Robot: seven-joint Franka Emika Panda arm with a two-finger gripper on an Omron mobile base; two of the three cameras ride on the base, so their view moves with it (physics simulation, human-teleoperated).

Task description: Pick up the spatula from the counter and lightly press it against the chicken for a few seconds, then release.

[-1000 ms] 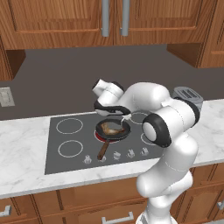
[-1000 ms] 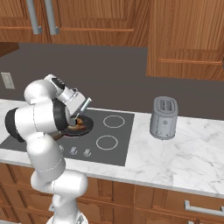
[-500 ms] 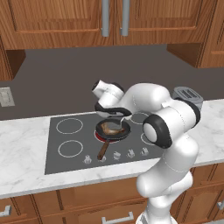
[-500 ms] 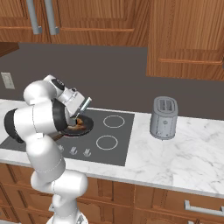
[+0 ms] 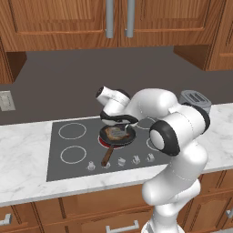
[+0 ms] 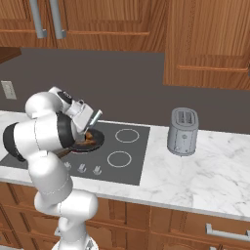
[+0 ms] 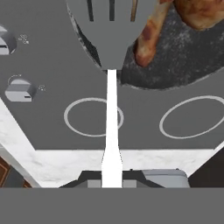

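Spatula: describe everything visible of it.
The spatula has a flat grey slotted blade and a long, thin white handle that widens near the gripper, which is shut on its end. The blade reaches over the rim of the dark pan on the cooktop, against the browned chicken, which shows through one slot. In the right base view the handle slants upward.

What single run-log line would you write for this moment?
phase: press approach | gripper: shut on spatula | blade: over pan, over chicken | contact with chicken: cannot tell
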